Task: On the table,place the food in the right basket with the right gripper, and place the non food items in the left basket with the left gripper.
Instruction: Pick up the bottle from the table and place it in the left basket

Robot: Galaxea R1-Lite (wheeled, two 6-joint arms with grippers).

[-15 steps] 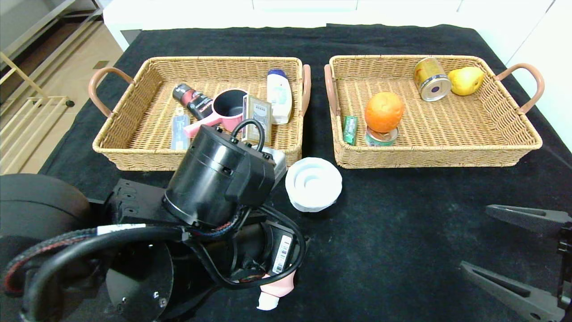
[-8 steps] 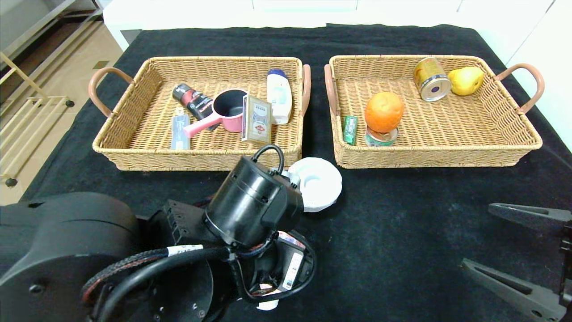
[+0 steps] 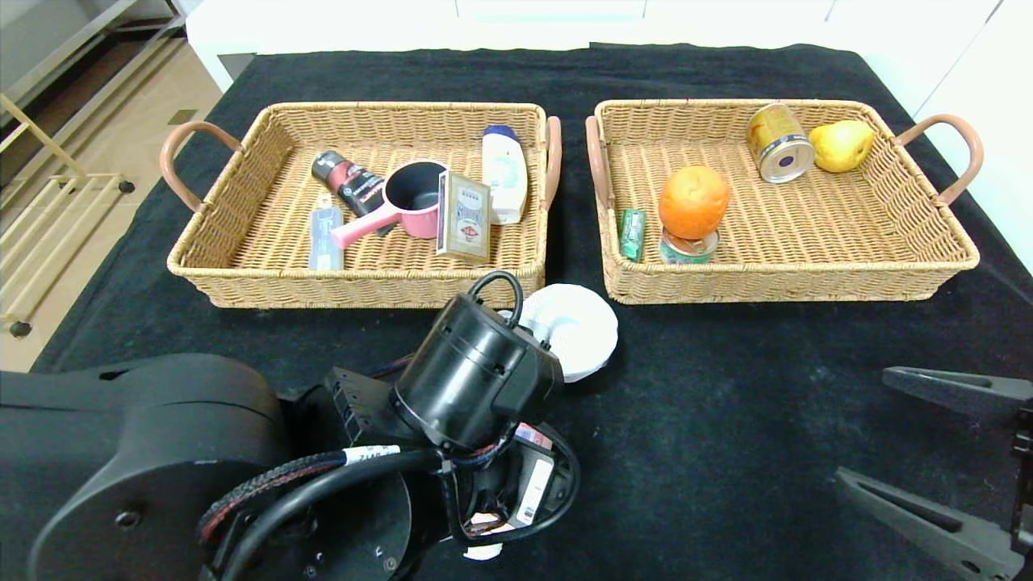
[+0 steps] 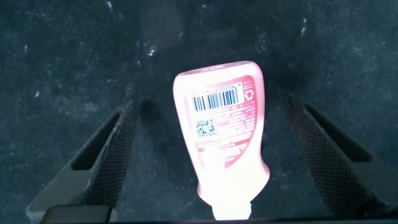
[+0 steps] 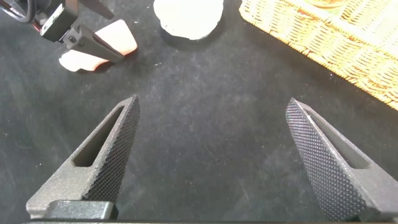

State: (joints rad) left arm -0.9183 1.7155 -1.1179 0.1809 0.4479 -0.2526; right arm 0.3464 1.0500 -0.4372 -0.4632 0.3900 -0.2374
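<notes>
Left gripper (image 4: 211,162) pointed down near front centre, fingers (image 4: 102,158) spread wide, nothing touched, bulky wrist and looping cables above. Right gripper (image 3: 936,460) idle low at front right, fingers (image 5: 102,158) wide apart

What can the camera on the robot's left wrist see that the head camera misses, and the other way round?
Only the left wrist view shows the pink bottle's barcode label and the open left gripper straddling it without touching. Only the head view shows the left basket, the right basket, the white tub and the right gripper, open and idle over the cloth. Both show the black table and the bottle, whose white cap barely peeks out under the left arm in the head view.
</notes>
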